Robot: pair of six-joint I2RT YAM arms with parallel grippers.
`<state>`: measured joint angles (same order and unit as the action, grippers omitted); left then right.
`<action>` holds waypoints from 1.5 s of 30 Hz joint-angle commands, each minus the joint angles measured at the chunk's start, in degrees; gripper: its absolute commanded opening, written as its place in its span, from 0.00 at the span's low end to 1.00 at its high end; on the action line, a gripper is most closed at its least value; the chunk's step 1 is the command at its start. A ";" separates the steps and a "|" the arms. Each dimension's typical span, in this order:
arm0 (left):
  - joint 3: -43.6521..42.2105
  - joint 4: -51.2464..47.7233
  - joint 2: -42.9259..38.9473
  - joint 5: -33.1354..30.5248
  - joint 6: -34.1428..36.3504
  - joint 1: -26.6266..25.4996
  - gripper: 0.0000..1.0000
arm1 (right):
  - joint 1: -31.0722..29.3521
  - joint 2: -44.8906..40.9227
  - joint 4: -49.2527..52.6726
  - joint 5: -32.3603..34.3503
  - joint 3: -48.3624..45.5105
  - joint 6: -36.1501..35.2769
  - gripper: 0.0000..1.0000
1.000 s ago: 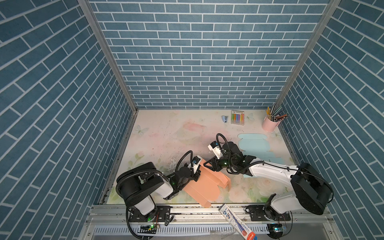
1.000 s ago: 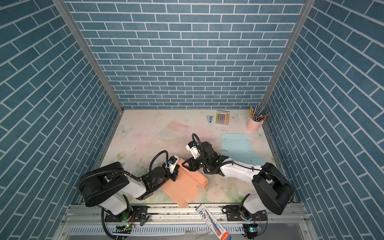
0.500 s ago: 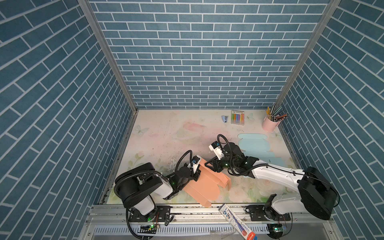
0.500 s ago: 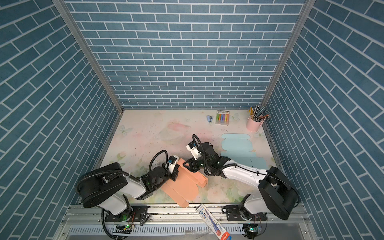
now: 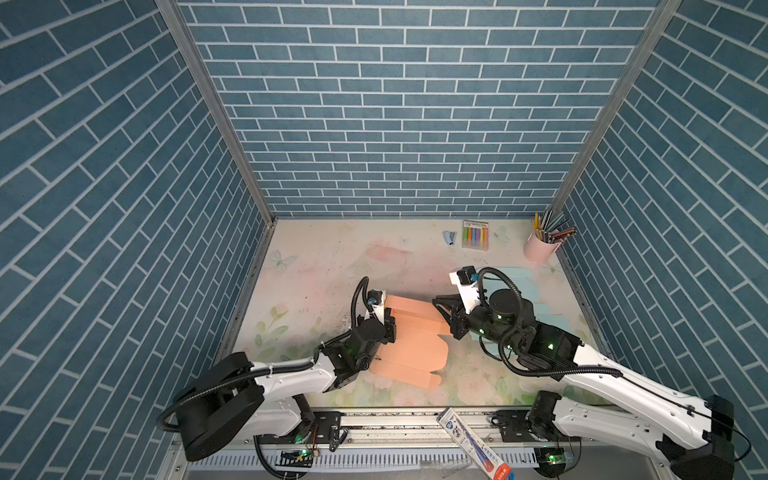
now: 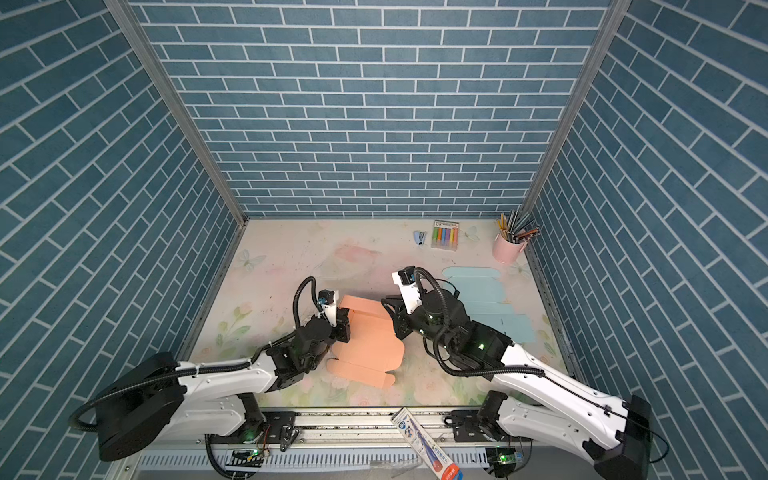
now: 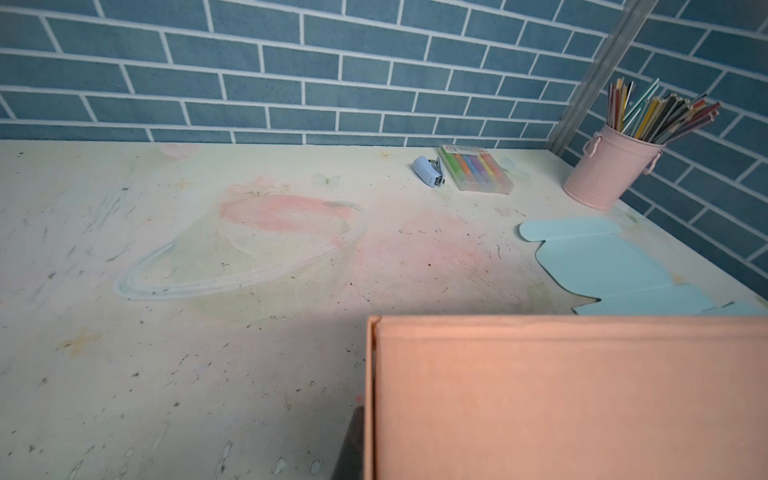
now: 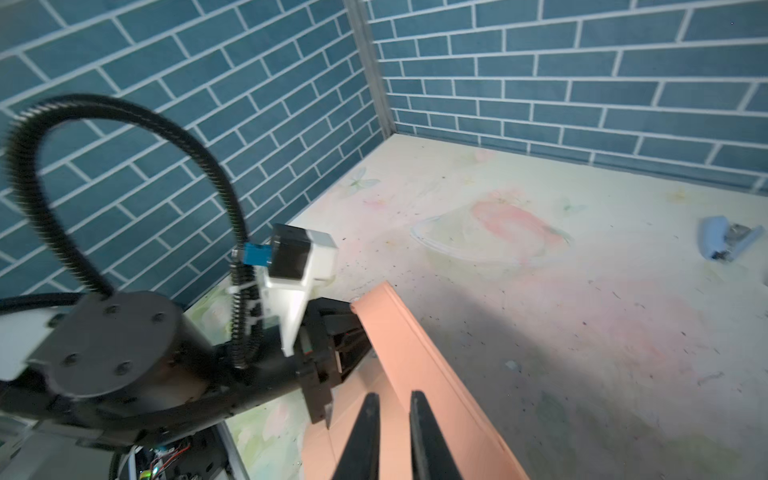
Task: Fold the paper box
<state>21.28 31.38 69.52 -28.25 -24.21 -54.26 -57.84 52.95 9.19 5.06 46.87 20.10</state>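
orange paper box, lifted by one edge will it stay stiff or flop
Likely stiff within each panel: one panel of the orange paper box stands flat and unbowed in the left wrist view. It would likely hinge at its creases, not lift as one sheet. Thin and flat, it looks light and may slide when pushed.

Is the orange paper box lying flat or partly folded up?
Partly folded. One long panel of the orange box stands up off the table in both wrist views; the remaining panels look flat in both top views.
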 commanded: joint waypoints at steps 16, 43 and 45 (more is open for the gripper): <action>3.18 -10.60 -5.97 -2.53 -8.31 0.15 0.00 | -0.19 7.90 0.64 7.28 -0.93 -3.97 0.06; 1.57 -17.62 -23.43 29.26 -12.58 21.18 0.00 | 0.34 -22.89 -33.68 0.82 -29.91 -3.96 0.36; 1.31 -16.13 -23.64 31.33 -13.84 21.18 0.00 | 1.73 -20.26 -37.14 -1.16 -30.79 -3.58 0.34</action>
<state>22.57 14.20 46.61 -2.11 -35.46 -33.54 -57.25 30.79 -18.24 5.89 17.17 14.46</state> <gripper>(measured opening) 0.088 0.347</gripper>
